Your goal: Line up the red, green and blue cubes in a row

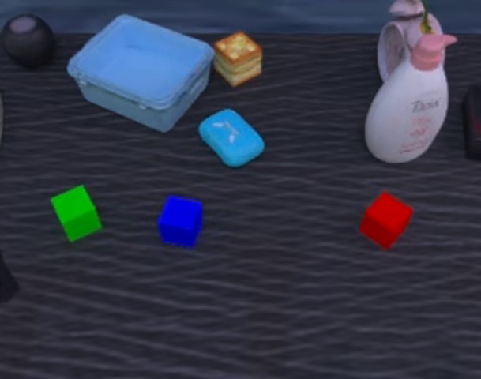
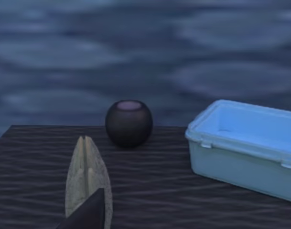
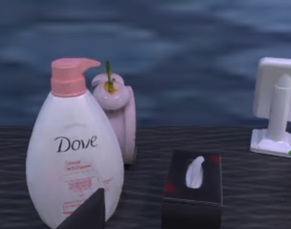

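Three cubes lie apart on the dark table in the top view: the green cube (image 1: 76, 212) at the left, the blue cube (image 1: 181, 220) a short way right of it, and the red cube (image 1: 386, 219) far to the right. They sit roughly level with one another but unevenly spaced and turned at different angles. None of them appears in either wrist view. My left gripper (image 2: 183, 225) hangs over the table's left side, open, with one dark fingertip (image 2: 90, 212) in its view. My right gripper (image 3: 128, 225) is parked at the right, open and holding nothing.
Along the back stand a dark sphere (image 1: 27, 38), a light-blue lidded box (image 1: 141, 69), an orange-and-cream block (image 1: 238, 57) and a light-blue soap bar (image 1: 231, 137). A Dove bottle (image 1: 406, 110), a pink clock (image 1: 402, 31) and a black tissue box (image 1: 479, 122) stand at the back right.
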You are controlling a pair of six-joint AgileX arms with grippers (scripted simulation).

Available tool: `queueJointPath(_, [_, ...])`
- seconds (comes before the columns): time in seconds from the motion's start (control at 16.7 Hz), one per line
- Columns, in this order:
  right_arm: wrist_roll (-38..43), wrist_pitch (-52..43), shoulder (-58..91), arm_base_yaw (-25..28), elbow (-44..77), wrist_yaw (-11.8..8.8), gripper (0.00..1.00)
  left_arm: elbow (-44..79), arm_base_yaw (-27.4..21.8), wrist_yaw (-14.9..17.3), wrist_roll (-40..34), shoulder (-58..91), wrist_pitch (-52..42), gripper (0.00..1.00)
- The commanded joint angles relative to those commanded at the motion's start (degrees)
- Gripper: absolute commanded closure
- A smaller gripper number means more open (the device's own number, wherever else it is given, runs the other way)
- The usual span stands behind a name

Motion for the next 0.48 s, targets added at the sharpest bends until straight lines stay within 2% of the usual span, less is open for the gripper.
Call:
queueJointPath(0.24, [-0.5, -1.2, 1.8, 0.5, 1.7, -0.1, 0.0, 0.0, 0.0, 0.0, 0.0, 0.0, 0.0, 0.0])
queueJointPath(0.48, [-3.2, -8.1, 12.6, 3.1, 12.0, -0.3, 0.0, 0.0, 0.0, 0.0, 0.0, 0.0, 0.0, 0.0])
